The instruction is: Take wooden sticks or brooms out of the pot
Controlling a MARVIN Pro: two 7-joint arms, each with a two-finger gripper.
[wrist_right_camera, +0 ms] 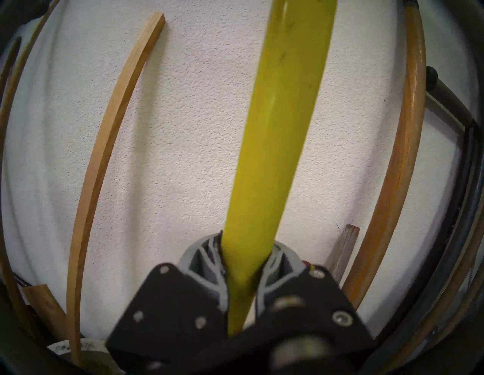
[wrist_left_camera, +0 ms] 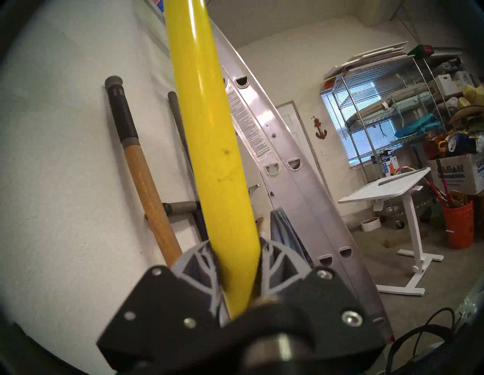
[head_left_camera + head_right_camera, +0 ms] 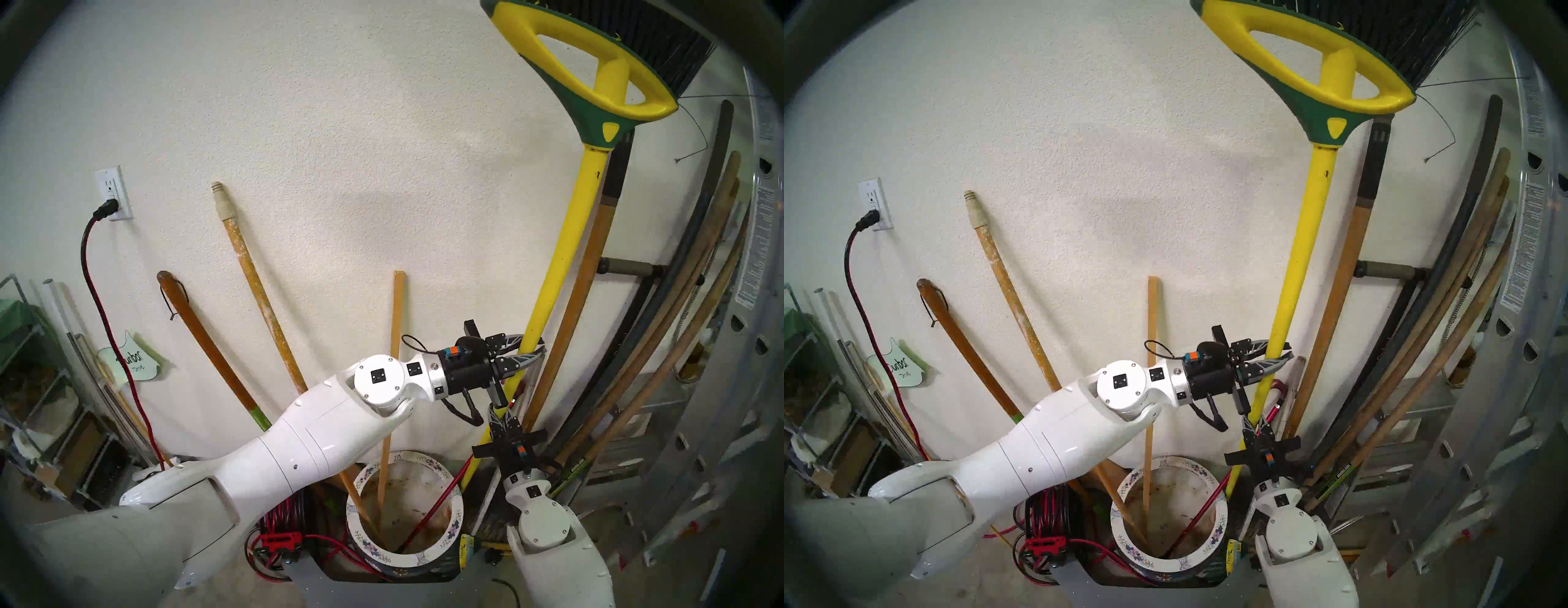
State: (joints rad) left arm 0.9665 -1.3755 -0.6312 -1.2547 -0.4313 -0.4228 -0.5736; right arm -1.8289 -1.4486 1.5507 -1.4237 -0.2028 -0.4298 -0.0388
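Observation:
The broom [image 3: 564,237] has a yellow handle and a yellow-and-green head with black bristles at the top. It is held tilted, clear of the wall. Its lower end is by the right rim of the flowered pot [image 3: 355,509]. My left gripper [image 3: 526,352] is shut on the handle, which also shows in the left wrist view [image 2: 235,251]. My right gripper [image 3: 498,414] is shut on it just below, also seen in the right wrist view [image 1: 246,248]. The pale pole [image 3: 254,271] and the thin slat [image 3: 396,314] stand in the pot, as does a red cane [image 3: 428,509].
A dark brown handle with a cord loop [image 3: 199,327] leans left of the pole. Several wooden tool handles [image 3: 662,339] and an aluminium ladder [image 3: 746,297] crowd the right side. A red-black cord reel [image 3: 280,522] sits left of the pot. A wire shelf [image 3: 38,382] stands far left.

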